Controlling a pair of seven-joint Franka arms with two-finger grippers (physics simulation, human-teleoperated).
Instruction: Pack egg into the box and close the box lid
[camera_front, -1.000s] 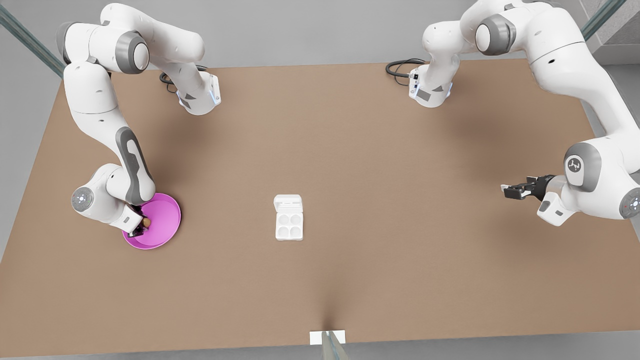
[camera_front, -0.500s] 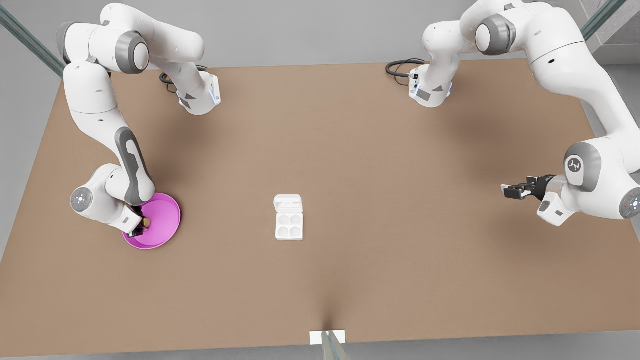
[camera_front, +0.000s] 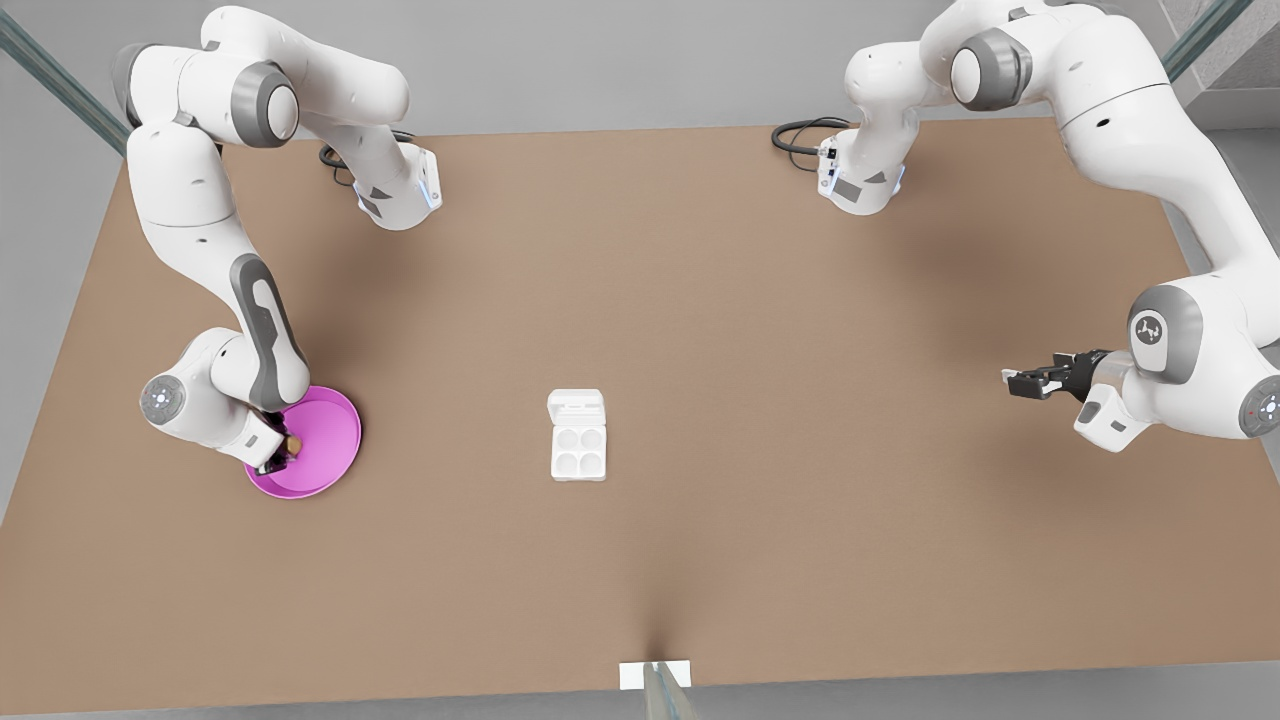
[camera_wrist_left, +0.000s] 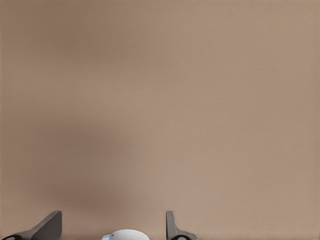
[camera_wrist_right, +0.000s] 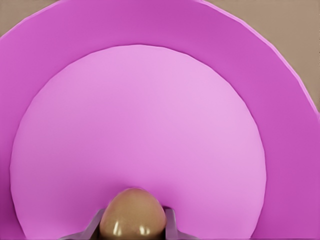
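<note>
A tan-brown egg (camera_wrist_right: 132, 215) rests on the pink plate (camera_wrist_right: 150, 125). My right gripper (camera_wrist_right: 133, 226) is shut on it, one finger against each side. In the front view this gripper (camera_front: 283, 452) and the egg (camera_front: 293, 441) are on the plate (camera_front: 335, 410) at the front view's left. The white box (camera_front: 577, 452) sits at the table's middle, its four cups bare. The box lid (camera_front: 577, 407) lies open behind the cups. My left gripper (camera_front: 1012, 382) waits at the front view's right, above bare table, open with its fingers wide apart (camera_wrist_left: 111, 222).
The brown table (camera_front: 760, 300) stretches wide between the plate and the box, and between the box and the left arm. Both arm bases stand at the far edge, with black cables beside them. A small white tab (camera_front: 655, 675) marks the near edge.
</note>
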